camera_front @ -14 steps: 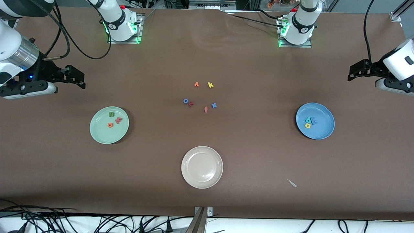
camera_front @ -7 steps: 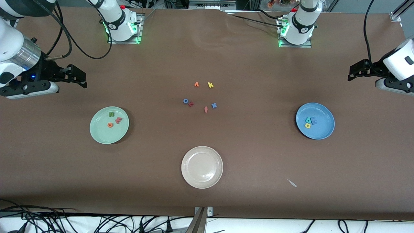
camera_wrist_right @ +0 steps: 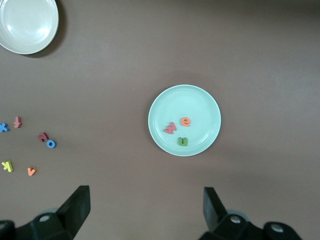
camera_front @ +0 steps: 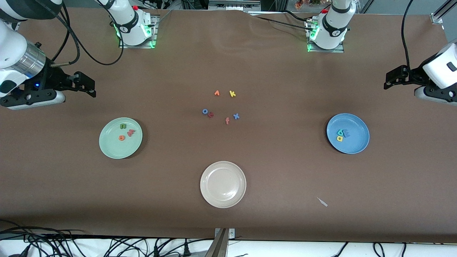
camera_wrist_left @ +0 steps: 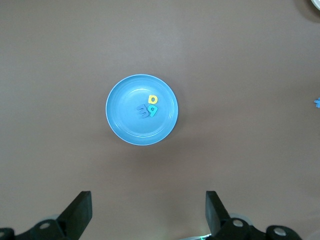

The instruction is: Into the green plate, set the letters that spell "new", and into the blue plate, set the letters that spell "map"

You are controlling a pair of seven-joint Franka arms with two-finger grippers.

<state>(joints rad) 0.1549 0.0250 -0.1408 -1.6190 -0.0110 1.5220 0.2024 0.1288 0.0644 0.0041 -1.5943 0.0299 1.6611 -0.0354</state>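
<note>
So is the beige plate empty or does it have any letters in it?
Empty. The beige plate shows only its bare surface in the front view, no letters in it.

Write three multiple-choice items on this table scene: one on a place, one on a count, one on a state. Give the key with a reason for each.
1. Where does the orange "e" lie?
A. in the green plate
B. in the cream plate
C. on the bare table

2. How many letters lie in the blue plate?
A. one
B. three
C. five

3. How does the right pincer stand?
A. shut on a letter
B. open and holding nothing
C. resting in a plate

Key: A, it sits with the green "n" and red "w"; B, the blue "m", yellow "a" and teal "p" are there; B, the right wrist view shows its fingers spread with nothing between them.
</note>
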